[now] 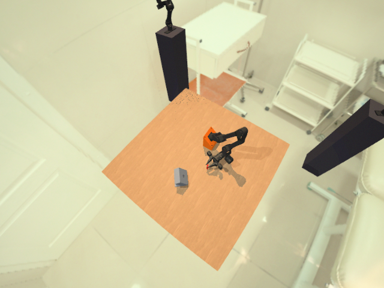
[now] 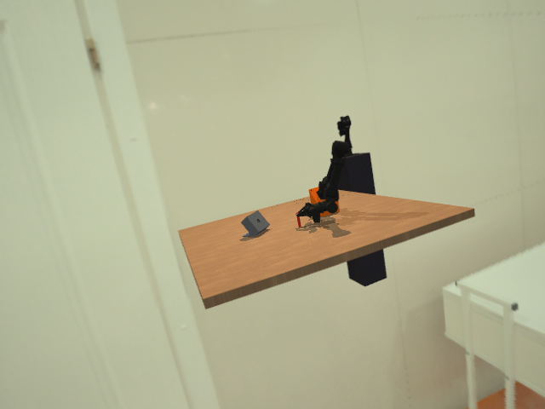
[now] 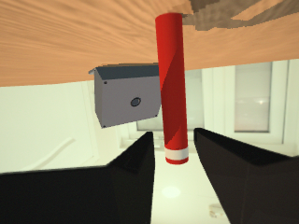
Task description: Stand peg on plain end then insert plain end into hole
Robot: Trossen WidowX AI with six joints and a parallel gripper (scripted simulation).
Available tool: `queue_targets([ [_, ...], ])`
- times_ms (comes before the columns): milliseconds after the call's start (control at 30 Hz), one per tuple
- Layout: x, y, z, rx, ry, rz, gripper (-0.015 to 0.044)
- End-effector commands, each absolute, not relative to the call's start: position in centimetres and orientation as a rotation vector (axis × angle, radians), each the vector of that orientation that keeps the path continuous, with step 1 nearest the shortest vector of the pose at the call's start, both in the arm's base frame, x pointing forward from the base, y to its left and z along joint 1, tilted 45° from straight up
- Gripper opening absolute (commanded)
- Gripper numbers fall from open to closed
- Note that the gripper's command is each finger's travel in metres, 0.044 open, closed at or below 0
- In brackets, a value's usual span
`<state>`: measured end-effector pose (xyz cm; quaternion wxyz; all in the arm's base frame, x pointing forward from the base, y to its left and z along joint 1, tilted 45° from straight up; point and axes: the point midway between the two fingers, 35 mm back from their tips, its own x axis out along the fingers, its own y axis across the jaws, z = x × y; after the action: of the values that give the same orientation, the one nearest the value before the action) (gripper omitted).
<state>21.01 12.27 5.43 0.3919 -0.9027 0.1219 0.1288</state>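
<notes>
Surface [image 1: 149, 198] [image 2: 246, 264], wood-grained, carrying one grey sloped panel [image 1: 180, 177] [image 2: 255, 222] [image 3: 126, 100], its hole facing the robot. Tool [image 1: 207, 165] [image 2: 299, 213] [image 3: 173, 136], parted partway, nothing gripped, fingers either side of the peg's banded end. Peg [image 1: 207, 167] [image 2: 299, 220] [image 3: 173, 84], red, slender, upright on its plain end, probably stiff, light and easily toppled; best taken squarely just below the white band [image 3: 177, 153], though contact is hard to judge at this angle.
</notes>
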Motion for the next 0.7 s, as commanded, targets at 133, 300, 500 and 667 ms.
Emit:
queue_targets([
  [133, 21.01, 12.27, 5.43, -2.293, 0.309, 0.327, 0.0183],
  [300, 21.01, 12.27, 5.43, -2.293, 0.309, 0.327, 0.0314],
  [500, 21.01, 12.27, 5.43, -2.293, 0.309, 0.327, 0.044],
  [667, 21.08, 12.22, 5.51, -2.292, 0.311, 0.329, 0.044],
])
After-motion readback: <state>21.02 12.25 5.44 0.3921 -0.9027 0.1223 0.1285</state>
